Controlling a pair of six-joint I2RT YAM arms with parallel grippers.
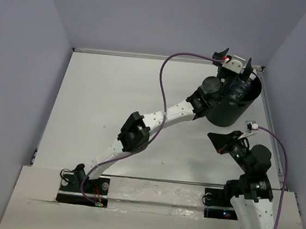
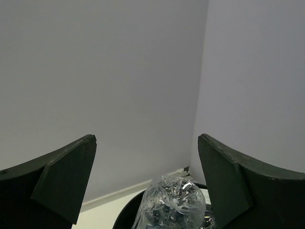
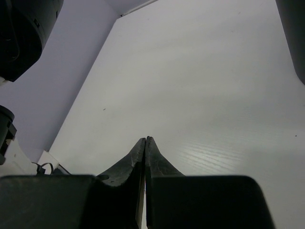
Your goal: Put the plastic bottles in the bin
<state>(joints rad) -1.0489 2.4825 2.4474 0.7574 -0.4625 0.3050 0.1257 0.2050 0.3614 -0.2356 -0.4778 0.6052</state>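
black and round, the bin [image 1: 235, 109] stands at the far right corner of the white worktop [image 1: 116, 99]. the left claw [image 1: 236, 59] hangs over its mouth, jaws spread wide and released, gripping nothing. just beneath it a clear plastic bottle [image 1: 242, 86] with a blue label sits inside the bin, its crinkled base turned up toward the claw. the right claw [image 1: 216, 138] is clenched tight on nothing, well above bare worktop just beside the bin's near side.

Around me, a white desk [image 1: 105, 104] sits boxed in on three sides by plain pale lavender walls [image 1: 174, 18], evenly lit, a metal strip [image 1: 148, 56] along its far edge.
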